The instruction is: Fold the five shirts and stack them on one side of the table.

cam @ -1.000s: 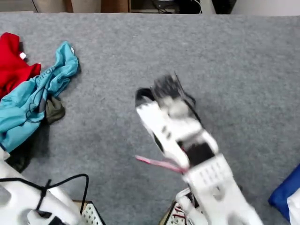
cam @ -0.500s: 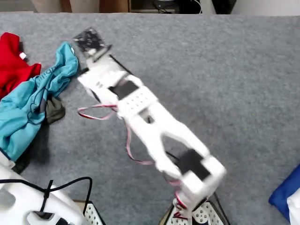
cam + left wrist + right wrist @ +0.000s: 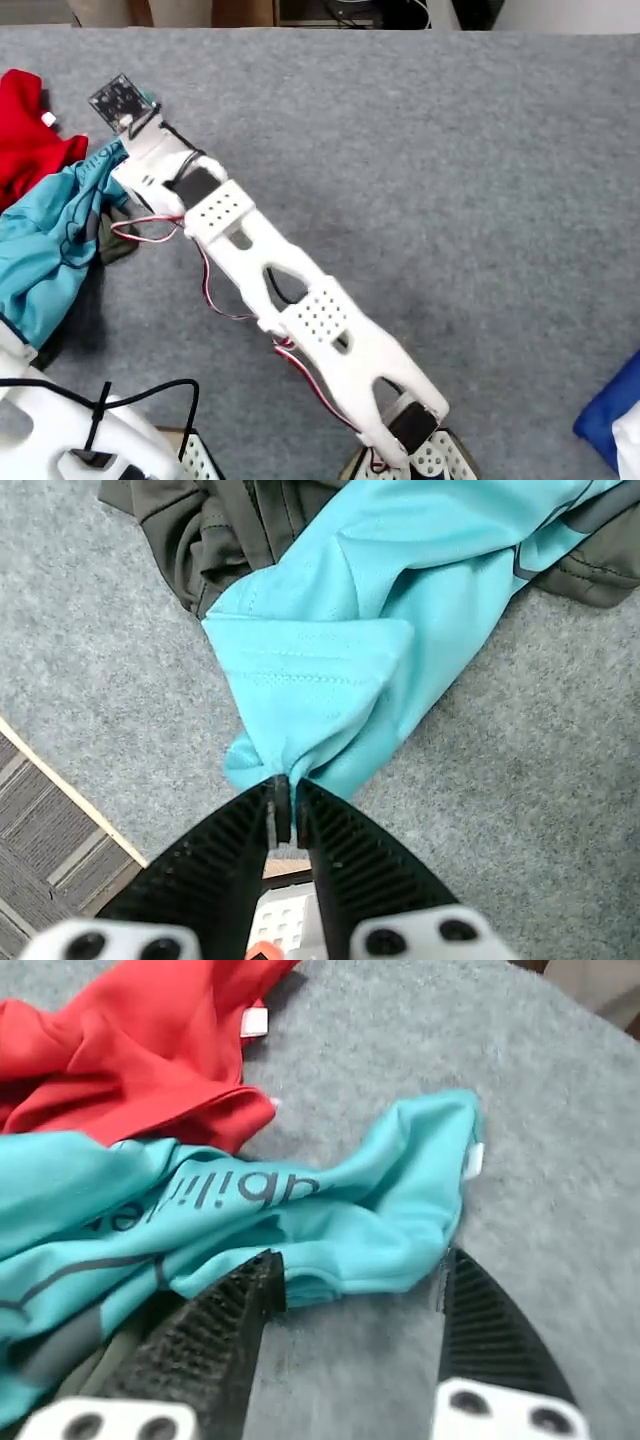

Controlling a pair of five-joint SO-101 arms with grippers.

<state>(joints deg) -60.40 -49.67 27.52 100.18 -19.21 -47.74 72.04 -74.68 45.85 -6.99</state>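
While the left gripper is clamped on a bunched corner of the teal shirt, its black jaws pressed together with the cloth pinched at their tips, the right gripper hangs over the other end of the same shirt with its jaws wide apart. From the right wrist view, that end of the shirt lies on the grey counter between the spread jaws and just beyond them. A small white tag shows at its edge. Whether either jaw touches the cloth cannot be told.

Seen from above, the right arm stretches in a long diagonal from its base at the near edge to the far left part of the counter, its wrist over the upper end of the teal shirt. The shirt runs as a crumpled band from there toward the near left corner, where the white body of the left arm sits.

A red shirt lies rumpled at the left edge, touching the teal one along its far side. A dark olive shirt lies partly under the teal shirt, its folds sticking out on both sides. Near the pinched corner, the counter's edge and a strip of floor beyond it show in the left wrist view.

A blue cloth lies at the right edge on the near side, well apart from the other garments.
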